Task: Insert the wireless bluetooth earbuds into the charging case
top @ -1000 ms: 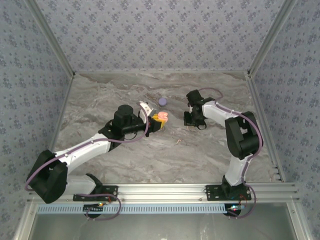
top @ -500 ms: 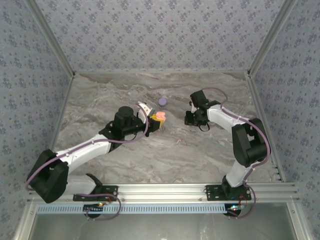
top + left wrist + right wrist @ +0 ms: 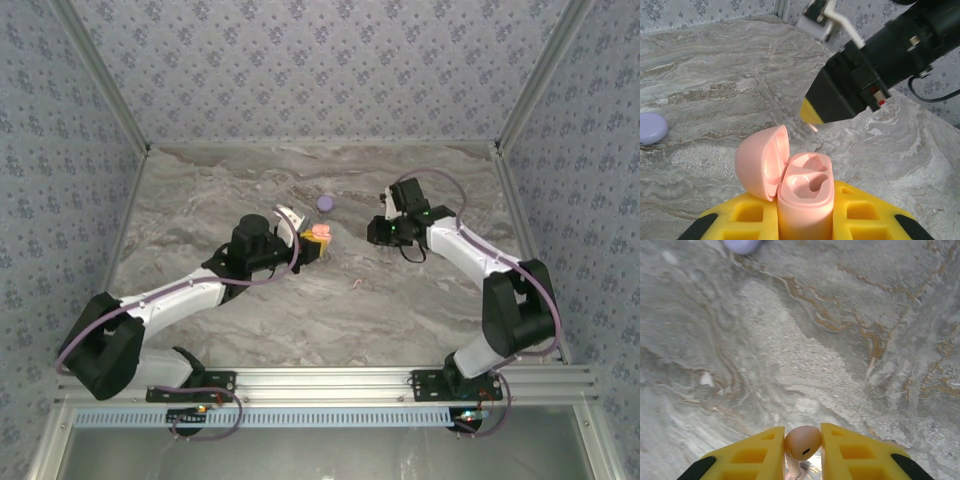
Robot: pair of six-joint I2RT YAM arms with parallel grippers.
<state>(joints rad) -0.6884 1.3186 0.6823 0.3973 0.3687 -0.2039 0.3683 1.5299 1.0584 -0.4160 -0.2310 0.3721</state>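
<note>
right gripper is pinched shut on one pinkish-orange earbud, squeezed at the bulb between its yellow fingers. the bulb points out past the fingertips and the stem runs back toward the palm, so the long axis lies roughly along the fingers. my guess: featherlight, hard, slick plastic that'd squirt out or twist easily, so grip the bulb sides and go gentle. left gripper is clamped on the pink charging case, which is upright with the lid swung open sideways and both sockets empty, facing up. a tiny pinkish speck, maybe the other earbud, lies on the marble table nearby.
</note>
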